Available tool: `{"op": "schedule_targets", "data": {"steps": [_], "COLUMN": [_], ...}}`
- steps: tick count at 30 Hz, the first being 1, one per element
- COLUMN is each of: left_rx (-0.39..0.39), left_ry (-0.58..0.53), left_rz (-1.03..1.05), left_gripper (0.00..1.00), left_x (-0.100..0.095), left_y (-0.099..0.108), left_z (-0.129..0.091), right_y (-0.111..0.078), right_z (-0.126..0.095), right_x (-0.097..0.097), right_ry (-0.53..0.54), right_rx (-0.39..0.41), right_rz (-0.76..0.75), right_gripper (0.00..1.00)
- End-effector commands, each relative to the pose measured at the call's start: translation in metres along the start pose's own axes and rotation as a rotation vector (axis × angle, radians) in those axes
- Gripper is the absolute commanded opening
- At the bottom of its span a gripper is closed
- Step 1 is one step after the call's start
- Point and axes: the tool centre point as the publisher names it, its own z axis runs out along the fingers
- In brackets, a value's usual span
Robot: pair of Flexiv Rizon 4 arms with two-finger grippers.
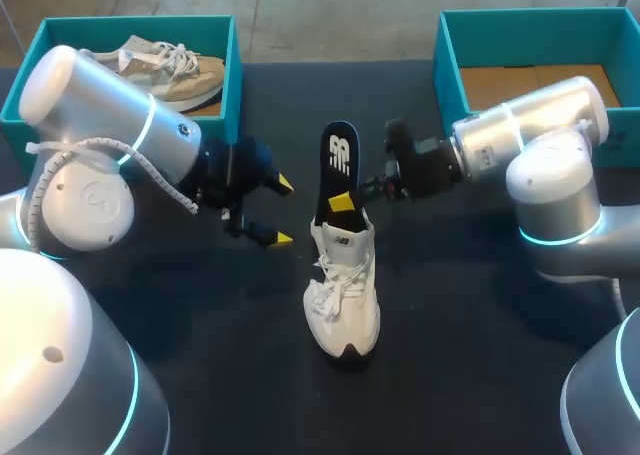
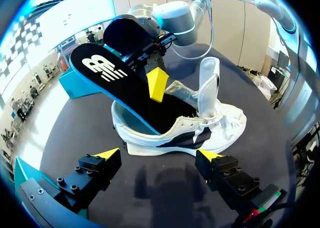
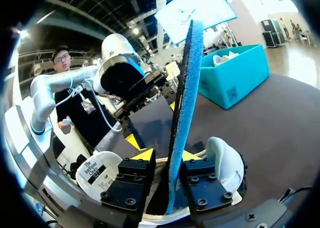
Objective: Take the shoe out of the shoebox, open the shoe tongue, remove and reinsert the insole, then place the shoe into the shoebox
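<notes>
While in shoe (image 1: 343, 295), insole (image 1: 338, 160) in right pincer (image 3: 167, 157)

The left arm (image 1: 100, 145) comes in from the left side. The left gripper (image 1: 283, 211) points toward the middle, fingers wide apart, holding nothing. The right arm (image 1: 540, 135) reaches inward, and the right gripper (image 1: 345, 200) pinches the insole (image 1: 340, 155) from two sides.

Out of sight around the jaws
Below the right gripper (image 3: 167, 155), clamped on the insole (image 3: 186, 87): lower end sunk inside the white shoe (image 1: 345, 295), much of that shoe covered by the finger blocks in the wrist view. Behind those jaws: shoebox (image 1: 450, 65) cut by the head view's edge, partly masked by the right arm (image 1: 540, 145).
</notes>
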Motion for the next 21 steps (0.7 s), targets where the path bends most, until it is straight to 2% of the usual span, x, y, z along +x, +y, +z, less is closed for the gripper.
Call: {"op": "schedule_targets", "data": {"steps": [1,2,12,21], "left_rx": [-0.002,-0.002,-0.002,-0.002], "left_ry": [-0.002,-0.002,-0.002,-0.002], "left_rz": [0.0,0.0,0.0,0.0], "left_gripper": [1.0,1.0,1.0,1.0], "left_x": [0.001,0.001,0.001,0.001], "left_y": [0.0,0.0,0.0,0.0], "left_z": [0.0,0.0,0.0,0.0], "right_y": [-0.001,-0.002,-0.017,-0.03], "right_z": [0.006,0.006,0.004,0.013], "right_x": [-0.012,-0.013,-0.012,-0.001], "right_ry": [0.025,0.03,0.059,0.07], "right_rx": [0.012,0.015,0.086,0.079], "right_rz": [0.011,0.017,0.103,0.147], "right_gripper": [0.1,0.0,0.0,0.0]}}
